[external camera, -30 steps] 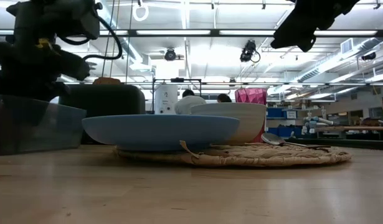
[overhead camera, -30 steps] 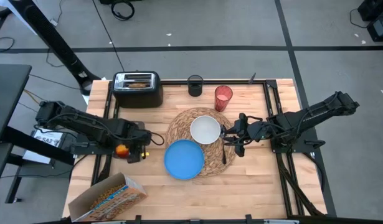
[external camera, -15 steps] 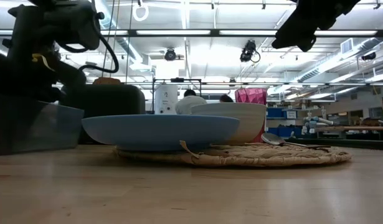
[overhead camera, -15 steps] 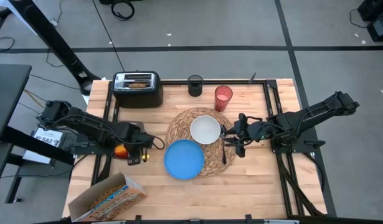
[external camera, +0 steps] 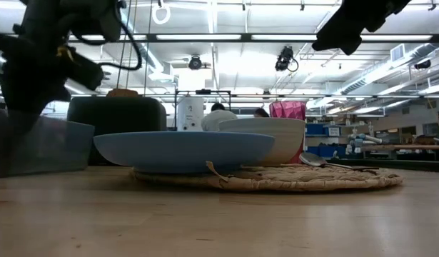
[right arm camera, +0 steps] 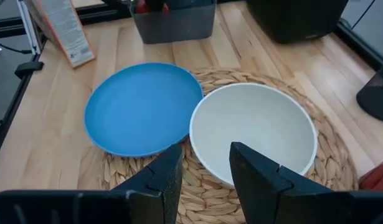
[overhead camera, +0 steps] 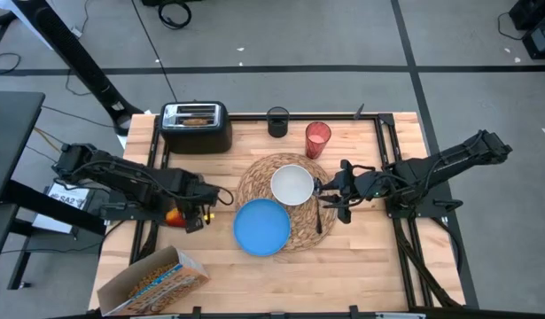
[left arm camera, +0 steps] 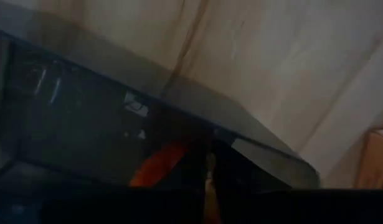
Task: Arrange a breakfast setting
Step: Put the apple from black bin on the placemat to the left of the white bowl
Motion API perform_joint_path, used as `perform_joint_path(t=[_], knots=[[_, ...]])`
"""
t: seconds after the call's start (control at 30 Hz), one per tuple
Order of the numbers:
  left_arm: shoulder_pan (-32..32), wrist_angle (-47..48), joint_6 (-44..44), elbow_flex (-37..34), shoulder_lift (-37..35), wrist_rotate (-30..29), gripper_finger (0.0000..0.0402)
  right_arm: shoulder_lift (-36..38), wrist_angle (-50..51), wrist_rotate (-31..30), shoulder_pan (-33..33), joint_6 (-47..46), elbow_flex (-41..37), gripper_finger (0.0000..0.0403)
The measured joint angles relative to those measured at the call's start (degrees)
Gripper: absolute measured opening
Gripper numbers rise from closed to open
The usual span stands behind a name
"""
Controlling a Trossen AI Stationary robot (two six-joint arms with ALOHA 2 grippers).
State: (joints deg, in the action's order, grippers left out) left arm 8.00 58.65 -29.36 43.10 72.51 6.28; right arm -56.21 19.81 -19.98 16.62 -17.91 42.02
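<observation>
At centre left, the left gripper (overhead camera: 190,215) has just closed by the round red apple (overhead camera: 174,215); its grip is unclear, so pickup looks unfinished.

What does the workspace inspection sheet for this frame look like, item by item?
Surface: wooden table in a dark frame.
Job's things: straw placemat holds blue plate, white bowl and spoon; red cup stands beside the mat; apple lies in a dark bin at the table's left edge; toast sits in the toaster.
Clutter: cereal box standing upright, black cup.
Grippers: left gripper over the bin by the apple; right gripper beside the bowl, jaws open and empty.
Cables: black leads on the floor.
Surroundings: people far behind the table in the low view.
</observation>
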Motion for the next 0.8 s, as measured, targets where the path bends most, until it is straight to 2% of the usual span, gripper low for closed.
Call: perform_joint_path(t=[0.2, 0.43, 0.6, 0.7, 0.8], knots=[[-0.8, 9.5, -1.7, 6.5, 0.0, 0.0, 0.0018, 1.2, 0.0, -1.5, 0.0, 1.2, 0.0, 0.0142], [-0.8, 20.6, -5.4, 19.1, 0.1, -0.1, 0.0018, 1.2, 0.0, -1.5, 0.0, 1.6, 0.0, 0.0142], [-1.1, 17.9, -6.7, 26.3, 0.0, -7.2, 0.0019, 1.3, -0.8, -1.4, 0.0, 2.0, 0.0, 0.0142], [-2.7, 12.9, -7.6, 27.2, 0.0, -10.9, 0.0021, 2.5, -0.6, -1.4, 0.0, 1.4, 0.5, 0.0142], [-4.6, 6.2, -7.0, 27.2, 0.0, -13.8, 0.0021, 3.2, 3.8, -1.4, 0.0, 1.2, 3.5, 0.0142]])
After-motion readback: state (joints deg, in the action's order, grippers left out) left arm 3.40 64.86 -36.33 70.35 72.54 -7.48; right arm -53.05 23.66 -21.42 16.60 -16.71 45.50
